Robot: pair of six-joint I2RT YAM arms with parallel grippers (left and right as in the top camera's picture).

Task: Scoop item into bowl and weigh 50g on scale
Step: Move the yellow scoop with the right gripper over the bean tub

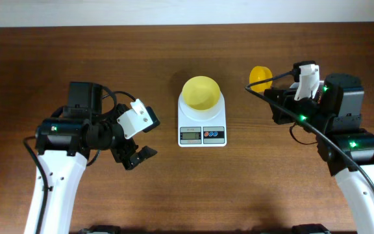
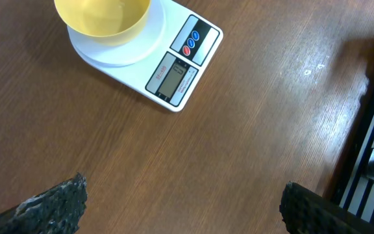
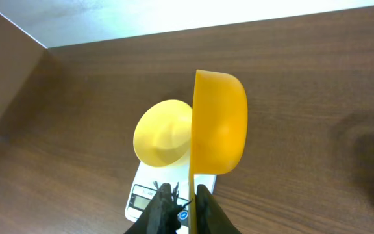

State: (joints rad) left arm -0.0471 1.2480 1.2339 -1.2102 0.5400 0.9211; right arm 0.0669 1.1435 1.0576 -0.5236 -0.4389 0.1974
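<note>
Right end effector (image 3: 186, 198) gripping scoop (image 3: 219, 123), empty bowl (image 3: 158, 136)

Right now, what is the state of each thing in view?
Bowl: on the scale, empty.
Scale: carrying the bowl, display unreadable.
Scoop: gripped by its handle, turned on its side.
Left end effector: open, empty.
Right end effector: shut on the scoop.

Overhead looks straight down on table (image 1: 109, 65); wrist views closer, oblique; all three share scale (image 1: 202, 135), bowl (image 1: 201, 91).
</note>
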